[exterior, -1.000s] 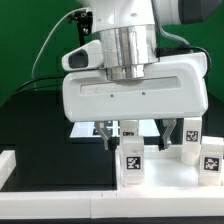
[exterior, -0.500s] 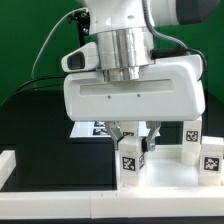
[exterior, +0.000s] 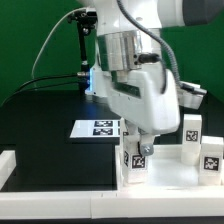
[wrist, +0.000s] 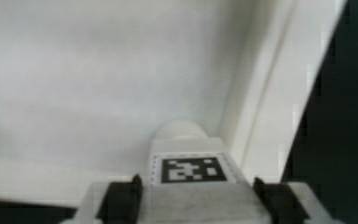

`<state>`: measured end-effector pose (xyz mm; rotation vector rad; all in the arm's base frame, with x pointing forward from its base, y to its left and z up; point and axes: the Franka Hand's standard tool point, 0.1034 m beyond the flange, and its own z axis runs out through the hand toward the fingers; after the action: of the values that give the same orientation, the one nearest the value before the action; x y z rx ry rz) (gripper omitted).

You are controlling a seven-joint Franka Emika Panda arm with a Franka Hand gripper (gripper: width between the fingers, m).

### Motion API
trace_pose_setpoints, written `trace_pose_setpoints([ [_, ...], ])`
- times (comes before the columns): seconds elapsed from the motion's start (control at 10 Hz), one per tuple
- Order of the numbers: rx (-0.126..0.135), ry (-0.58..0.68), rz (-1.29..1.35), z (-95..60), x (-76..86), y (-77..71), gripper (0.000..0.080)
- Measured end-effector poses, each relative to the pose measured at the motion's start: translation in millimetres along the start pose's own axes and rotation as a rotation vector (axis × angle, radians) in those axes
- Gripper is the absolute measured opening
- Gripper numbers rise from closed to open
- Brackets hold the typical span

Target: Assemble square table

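Exterior view: white robot arm tilted over the black desk, its pincer down on a stubby white plastic leg with a black-and-white square tag. That leg stands on the white square plastic panel with raised rim, near the corner toward the exterior view's left, probably placed there because a corner socket sits under it (socket itself hidden). Two more tagged white legs stand upright toward the exterior view's right, apparently parked for their own corners. Flat white marker board lies on the desk behind, apart from the panel.

Wrist view: the held leg fills the gap between both dark fingers, tag facing camera, panel surface below. Pincer narrow, clamped on the leg, likely for seating or turning it into the socket.
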<state>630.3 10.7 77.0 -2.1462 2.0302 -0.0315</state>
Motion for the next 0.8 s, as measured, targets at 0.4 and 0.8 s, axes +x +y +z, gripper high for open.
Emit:
trace_pose_setpoints([
  [0.4, 0.001, -0.004, 0.013, 0.6, 0.8, -0.4, 0.0361],
  [0.8, -0.027, -0.042, -0.69, -1.0, -2.3, -5.7, 0.0643],
])
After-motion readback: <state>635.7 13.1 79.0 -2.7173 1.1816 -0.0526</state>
